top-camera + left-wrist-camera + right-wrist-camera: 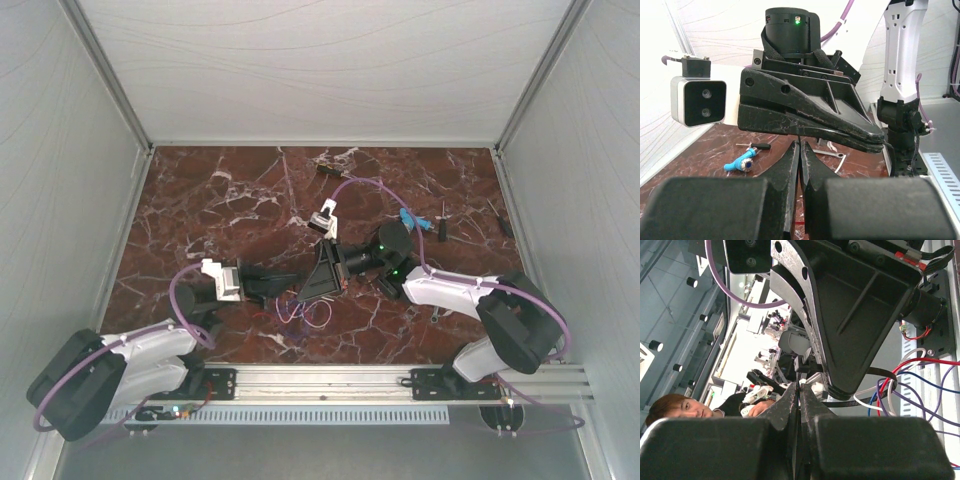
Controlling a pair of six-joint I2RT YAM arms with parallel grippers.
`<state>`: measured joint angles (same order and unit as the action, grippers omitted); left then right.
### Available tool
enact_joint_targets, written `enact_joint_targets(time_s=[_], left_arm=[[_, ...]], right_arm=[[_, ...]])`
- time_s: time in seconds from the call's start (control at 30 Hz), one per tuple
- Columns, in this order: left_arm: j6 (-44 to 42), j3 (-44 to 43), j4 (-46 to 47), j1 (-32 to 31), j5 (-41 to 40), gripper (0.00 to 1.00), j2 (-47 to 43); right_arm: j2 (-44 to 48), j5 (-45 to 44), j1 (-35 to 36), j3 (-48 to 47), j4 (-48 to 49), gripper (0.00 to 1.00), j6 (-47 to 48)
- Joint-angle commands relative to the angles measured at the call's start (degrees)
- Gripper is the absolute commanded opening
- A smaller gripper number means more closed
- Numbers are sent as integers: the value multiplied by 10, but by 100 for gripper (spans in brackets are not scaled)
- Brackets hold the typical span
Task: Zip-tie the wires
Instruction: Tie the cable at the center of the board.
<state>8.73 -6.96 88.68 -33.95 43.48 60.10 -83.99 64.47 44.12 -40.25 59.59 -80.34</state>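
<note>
The wires (pixel 305 312), thin purple, white and red loops, hang in the air between my grippers. In the right wrist view the wires (pixel 910 365) pass through a black zip tie (pixel 855 403) looped round them. My left gripper (pixel 298 284) reaches in from the left and my right gripper (pixel 312 292) from the right, tips meeting above the bundle. The left gripper (pixel 800 145) is shut on a thin dark strap seen edge-on. The right gripper (pixel 800 386) is shut too, and the zip tie's strap runs in behind its fingers. The left gripper (pixel 832 392) fills the space above.
A blue-handled tool (pixel 408 220) and a small black screwdriver (pixel 442 222) lie behind the right arm; the same tool (pixel 742 163) shows in the left wrist view. White ties (pixel 840 162) lie loose on the marble. Another screwdriver (pixel 328 170) sits at the back. White walls enclose three sides.
</note>
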Motion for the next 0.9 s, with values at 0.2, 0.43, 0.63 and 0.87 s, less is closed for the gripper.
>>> enact_joint_targets(time_s=[0.2, 0.43, 0.63, 0.87], left_arm=[[-19, 3, 163, -9, 21, 0, -15], [-27, 7, 163, -9, 18, 0, -14], [-33, 7, 163, -10, 26, 0, -10], [-40, 8, 163, -15, 35, 0, -12]], right_arm=[[1, 3, -9, -27, -5, 0, 3], [-7, 4, -9, -33, -17, 0, 3], [-4, 0, -18, -29, -37, 0, 4], [-10, -2, -29, -37, -61, 0, 4]])
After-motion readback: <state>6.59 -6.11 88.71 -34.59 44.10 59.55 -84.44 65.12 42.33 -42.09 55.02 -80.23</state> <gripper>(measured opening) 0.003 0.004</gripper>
